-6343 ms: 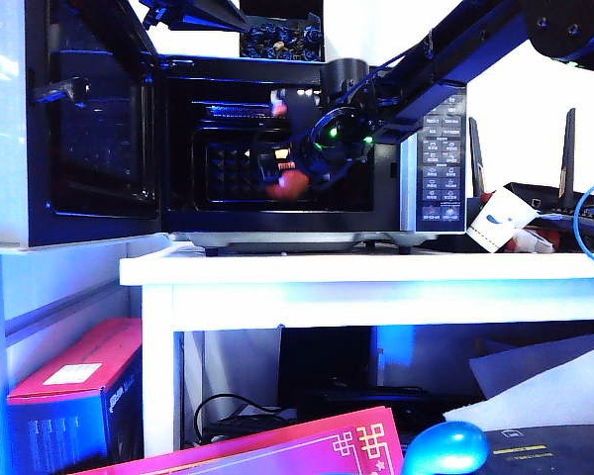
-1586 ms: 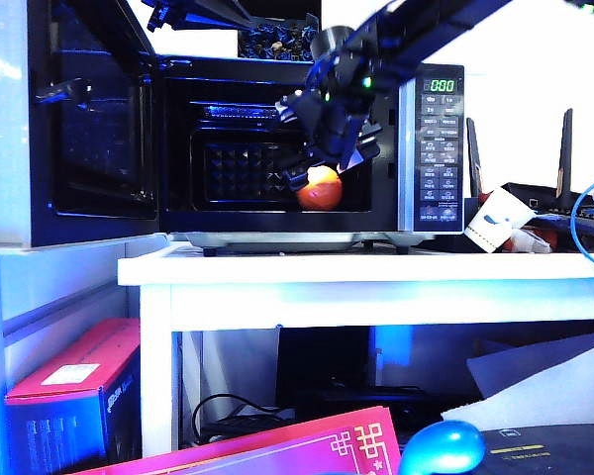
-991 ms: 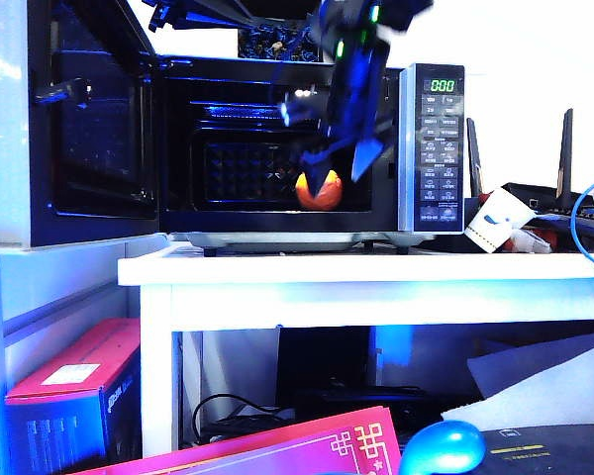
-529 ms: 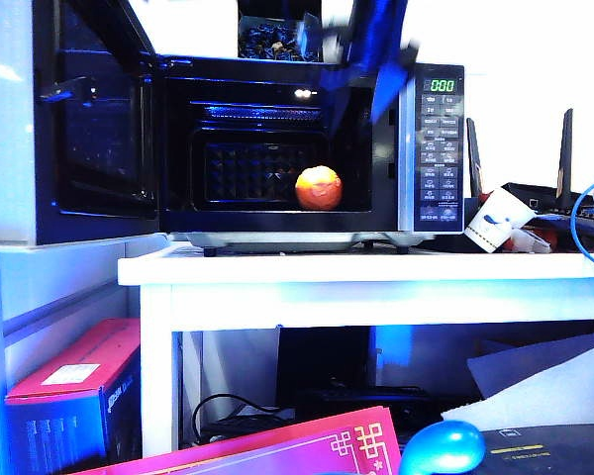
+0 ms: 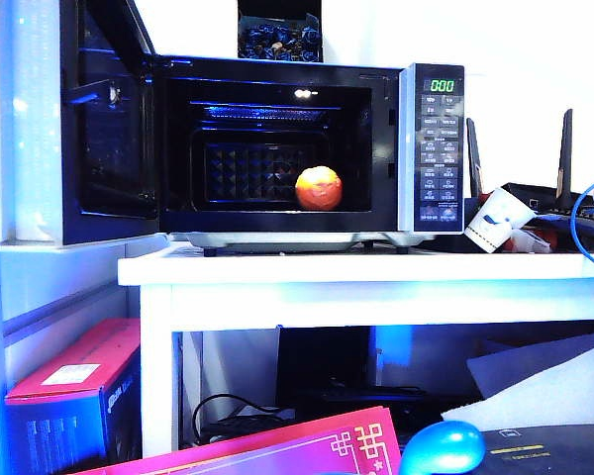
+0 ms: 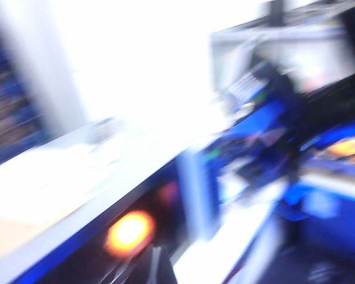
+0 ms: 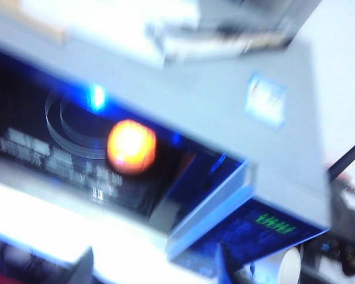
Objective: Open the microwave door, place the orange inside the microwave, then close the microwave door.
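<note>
Exterior view first: the microwave sits on the white table in the upper middle of the frame, and the microwave door hangs wide open at the upper left, its inner face toward the cavity. The orange rests on the cavity floor, right of the cavity's centre, touching nothing else. The keypad runs down the right side of the cabinet with the green display lit at its top. No arm and no gripper shows anywhere in this view. Right of the microwave a white paper cup lies tilted on the table. Lower left, a red box stands under the table; a shiny blue rounded object sits at the bottom edge, right of centre.

Over to the left wrist view: heavy blur. The orange glows as a soft blob at the lower left of centre, inside the dark cavity below the pale top of the microwave. The left gripper cannot be made out in the smear, so I cannot tell how its jaws stand.

Right wrist view now: blurred too, looking down on the grey top of the microwave. The orange sits in the dark cavity, left of centre, beside the ring of the turntable. Two dark fingertips poke in at the bottom edge, well apart and gripping nothing, so the right gripper stands open and clear of the fruit.
</note>
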`<state>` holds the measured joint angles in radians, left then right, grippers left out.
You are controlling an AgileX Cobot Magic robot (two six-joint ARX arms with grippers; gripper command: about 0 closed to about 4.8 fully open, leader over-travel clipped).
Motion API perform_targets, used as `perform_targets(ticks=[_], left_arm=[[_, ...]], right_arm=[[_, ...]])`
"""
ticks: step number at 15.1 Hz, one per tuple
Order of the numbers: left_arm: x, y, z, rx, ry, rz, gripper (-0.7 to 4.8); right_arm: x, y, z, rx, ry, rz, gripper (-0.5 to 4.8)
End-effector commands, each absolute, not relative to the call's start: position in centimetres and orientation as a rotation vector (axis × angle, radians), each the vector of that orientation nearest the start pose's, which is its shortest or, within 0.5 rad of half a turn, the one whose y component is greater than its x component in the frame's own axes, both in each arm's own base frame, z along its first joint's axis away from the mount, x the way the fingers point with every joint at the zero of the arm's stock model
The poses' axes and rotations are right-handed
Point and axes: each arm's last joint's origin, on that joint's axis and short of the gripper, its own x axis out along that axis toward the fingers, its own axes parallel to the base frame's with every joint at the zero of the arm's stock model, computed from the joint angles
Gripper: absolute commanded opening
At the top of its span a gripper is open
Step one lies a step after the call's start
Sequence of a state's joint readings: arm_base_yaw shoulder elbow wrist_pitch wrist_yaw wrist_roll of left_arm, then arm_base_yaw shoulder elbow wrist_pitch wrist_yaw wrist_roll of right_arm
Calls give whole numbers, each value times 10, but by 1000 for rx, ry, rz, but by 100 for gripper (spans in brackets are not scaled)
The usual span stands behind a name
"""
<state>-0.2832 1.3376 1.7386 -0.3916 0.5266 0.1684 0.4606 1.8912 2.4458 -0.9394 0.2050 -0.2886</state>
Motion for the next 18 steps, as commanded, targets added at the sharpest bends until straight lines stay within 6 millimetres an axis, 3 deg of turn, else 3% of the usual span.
perform_targets(ticks=[1, 4, 10, 18], left_arm=[[214, -69, 501, 241, 154, -520, -6], [212, -64, 482, 294, 358, -407, -5], [213, -64, 470, 304, 483, -406, -5], [244, -78, 447, 280, 575, -586, -6]], right_arm=[[315, 151, 519, -381, 244, 300, -3], [303, 145, 535, -320, 167, 296, -3], [277, 138, 571, -143, -53, 444, -3], [218, 109, 613, -77, -253, 474, -2]])
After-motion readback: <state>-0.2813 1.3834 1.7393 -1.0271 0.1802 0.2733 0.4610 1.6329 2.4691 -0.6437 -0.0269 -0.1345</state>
